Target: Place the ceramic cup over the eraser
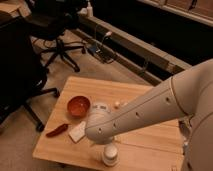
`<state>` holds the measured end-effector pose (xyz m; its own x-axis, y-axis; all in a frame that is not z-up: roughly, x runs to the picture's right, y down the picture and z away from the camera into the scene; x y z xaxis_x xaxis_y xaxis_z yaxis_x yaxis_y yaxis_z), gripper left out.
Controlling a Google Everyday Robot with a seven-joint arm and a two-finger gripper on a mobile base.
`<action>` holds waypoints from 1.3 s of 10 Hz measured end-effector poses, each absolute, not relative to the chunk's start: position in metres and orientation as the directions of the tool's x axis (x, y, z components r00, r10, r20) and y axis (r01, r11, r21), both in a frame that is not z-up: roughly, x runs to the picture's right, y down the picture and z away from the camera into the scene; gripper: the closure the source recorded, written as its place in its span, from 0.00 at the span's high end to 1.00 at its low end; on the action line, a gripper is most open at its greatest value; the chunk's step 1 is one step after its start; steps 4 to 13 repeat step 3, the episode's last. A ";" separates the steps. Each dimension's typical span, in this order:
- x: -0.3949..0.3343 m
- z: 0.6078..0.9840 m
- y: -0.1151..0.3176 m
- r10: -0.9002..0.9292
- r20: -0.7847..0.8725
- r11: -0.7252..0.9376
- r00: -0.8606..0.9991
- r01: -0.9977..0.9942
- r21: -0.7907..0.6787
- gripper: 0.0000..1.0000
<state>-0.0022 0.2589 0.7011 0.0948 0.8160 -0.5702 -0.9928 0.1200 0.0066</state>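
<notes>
The white round thing low at the front edge of the wooden worktop [150, 135], directly under the end of the robot's arm [145, 112], is part of the robot's own wrist. The gripper [108, 143] is above the worktop, mostly hidden behind the arm's rounded wrist; I cannot tell whether the jaws are clamped or apart.

The eraser does not show anywhere on the worktop. It may be under the cup or behind the arm, so I cannot confirm that it is covered.

My judgement: the gripper is above the worktop, but I cannot tell whether it is open, and I cannot see the cup at its placing spot.

Well apart on the left lie an orange bowl [78, 105], a flat white block [77, 133] and a red chilli-shaped thing [56, 130].
</notes>
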 end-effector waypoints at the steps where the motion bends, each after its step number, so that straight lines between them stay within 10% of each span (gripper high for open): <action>1: -0.002 0.701 0.259 0.816 -0.570 0.118 0.093 -0.993 0.008 0.80; 13: -0.004 0.701 0.258 0.816 -0.569 0.121 0.097 -0.993 0.004 0.80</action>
